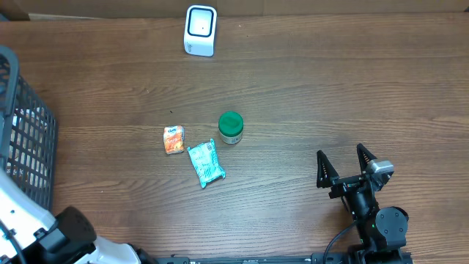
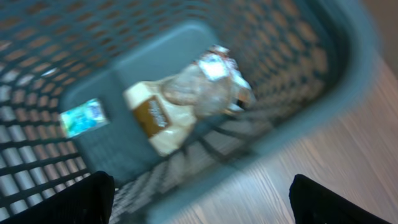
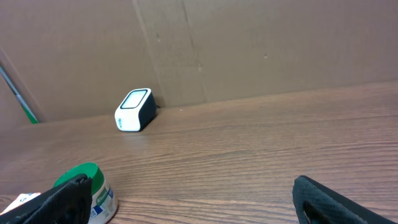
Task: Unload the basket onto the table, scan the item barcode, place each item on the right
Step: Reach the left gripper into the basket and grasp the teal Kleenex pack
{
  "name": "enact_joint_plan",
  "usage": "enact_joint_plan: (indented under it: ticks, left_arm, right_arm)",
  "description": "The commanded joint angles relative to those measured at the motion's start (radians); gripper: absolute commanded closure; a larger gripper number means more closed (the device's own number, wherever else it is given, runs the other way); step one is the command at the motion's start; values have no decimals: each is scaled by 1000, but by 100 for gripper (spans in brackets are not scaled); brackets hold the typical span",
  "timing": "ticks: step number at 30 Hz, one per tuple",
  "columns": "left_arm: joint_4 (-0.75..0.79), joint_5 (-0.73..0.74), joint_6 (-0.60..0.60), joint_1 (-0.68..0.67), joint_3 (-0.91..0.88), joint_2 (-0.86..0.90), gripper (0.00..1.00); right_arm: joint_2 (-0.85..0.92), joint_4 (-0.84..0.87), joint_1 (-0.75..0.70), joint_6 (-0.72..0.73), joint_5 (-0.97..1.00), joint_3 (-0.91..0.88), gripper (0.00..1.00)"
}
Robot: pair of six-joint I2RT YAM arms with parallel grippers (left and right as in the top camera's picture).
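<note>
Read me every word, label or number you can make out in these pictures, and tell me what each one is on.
Nothing can be read outright.
The orange packet: print too small.
The teal packet: print too small.
The jar: label too small.
The bag and small packet in the basket: blurred.
The scanner: no markings visible.

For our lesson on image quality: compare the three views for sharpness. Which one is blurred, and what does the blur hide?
Left wrist view: smeared throughout, the basket mesh and the wrapped packet inside it soft-edged, its label unreadable. Overhead view: sharp and evenly lit, the scanner and wood grain crisp. Right wrist view: also sharp, the same scanner clearly outlined.
</note>
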Motion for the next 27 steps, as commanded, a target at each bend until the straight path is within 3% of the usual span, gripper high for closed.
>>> enact_joint_plan:
  ticks: [1, 9, 18, 27]
  left_arm:
    - [18, -19, -32, 122, -71, -8, 6]
    - [220, -19, 40, 306, -360, -8, 6]
    - [476, -43, 75, 318, -691, -8, 6]
    - [589, -95, 127, 318, -813, -7, 5]
  right_arm:
    - [-6, 4, 5, -3, 13, -10, 0]
    - [-6, 4, 5, -3, 12, -10, 0]
    - [-6, 4, 5, -3, 12, -10, 0]
    - [-6, 4, 5, -3, 12, -10, 0]
